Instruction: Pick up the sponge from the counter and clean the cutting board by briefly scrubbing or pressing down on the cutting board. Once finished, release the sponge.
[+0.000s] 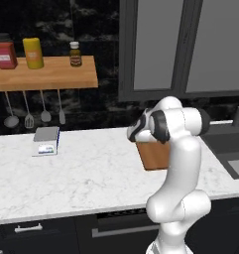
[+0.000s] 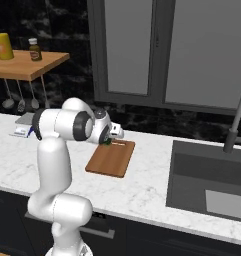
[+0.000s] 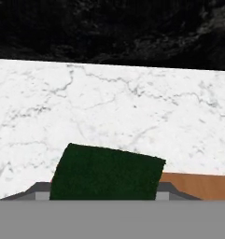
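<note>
My gripper hovers low over the far left corner of the reddish-brown cutting board, and its jaws are shut on the sponge. In the hand view the sponge shows its dark green scouring face, slightly tilted, between my two grey fingertips. A strip of the cutting board lies to its lower right, with the white marble counter beyond. From the left base view the arm hides most of the cutting board, which lies on the counter.
A dark sink with a grey faucet lies right of the board. A small grey scale sits at the counter's back left. A wooden shelf with jars hangs above it, utensils dangling beneath.
</note>
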Tool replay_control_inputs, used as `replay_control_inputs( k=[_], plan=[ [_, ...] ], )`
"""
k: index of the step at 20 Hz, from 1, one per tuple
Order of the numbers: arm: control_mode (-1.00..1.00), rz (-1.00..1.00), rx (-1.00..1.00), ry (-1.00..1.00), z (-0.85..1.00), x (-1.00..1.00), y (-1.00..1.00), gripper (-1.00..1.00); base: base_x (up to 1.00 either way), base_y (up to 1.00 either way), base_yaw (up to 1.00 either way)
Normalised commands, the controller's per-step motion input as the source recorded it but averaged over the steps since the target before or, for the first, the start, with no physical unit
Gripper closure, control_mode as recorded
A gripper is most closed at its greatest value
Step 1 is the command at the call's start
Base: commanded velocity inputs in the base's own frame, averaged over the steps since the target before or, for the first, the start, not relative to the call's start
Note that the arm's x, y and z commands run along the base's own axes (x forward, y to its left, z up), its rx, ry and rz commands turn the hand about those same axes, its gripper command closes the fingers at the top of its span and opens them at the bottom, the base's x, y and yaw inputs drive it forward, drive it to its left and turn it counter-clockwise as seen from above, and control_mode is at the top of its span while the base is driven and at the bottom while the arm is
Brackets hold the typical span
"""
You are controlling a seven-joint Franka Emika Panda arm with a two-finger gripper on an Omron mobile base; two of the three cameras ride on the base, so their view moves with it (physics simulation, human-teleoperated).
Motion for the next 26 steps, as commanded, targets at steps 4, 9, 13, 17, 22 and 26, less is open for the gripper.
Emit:
replay_control_inputs(
  k=[4, 9, 13, 17, 22, 26],
  plan=[
    [-1.0, 0.0, 0.0, -0.18, -0.56, 0.0, 0.0, 1.0, 0.0, 0.0, 0.0],
    [-1.0, 0.0, 0.0, -0.01, -0.3, -0.14, 0.0, 1.0, 0.0, 0.0, 0.0],
    [-1.0, 0.0, 0.0, 0.02, -0.11, -0.34, 0.0, 1.0, 0.0, 0.0, 0.0],
    [-1.0, 0.0, 0.0, 0.0, -0.14, -0.44, 0.0, 1.0, 0.0, 0.0, 0.0],
    [-1.0, 0.0, 0.0, 0.0, -0.21, -0.48, 0.0, 1.0, 0.0, 0.0, 0.0],
    [-1.0, 0.0, 0.0, 0.0, -0.24, -0.61, 0.0, 1.0, 0.0, 0.0, 0.0]
  ],
)
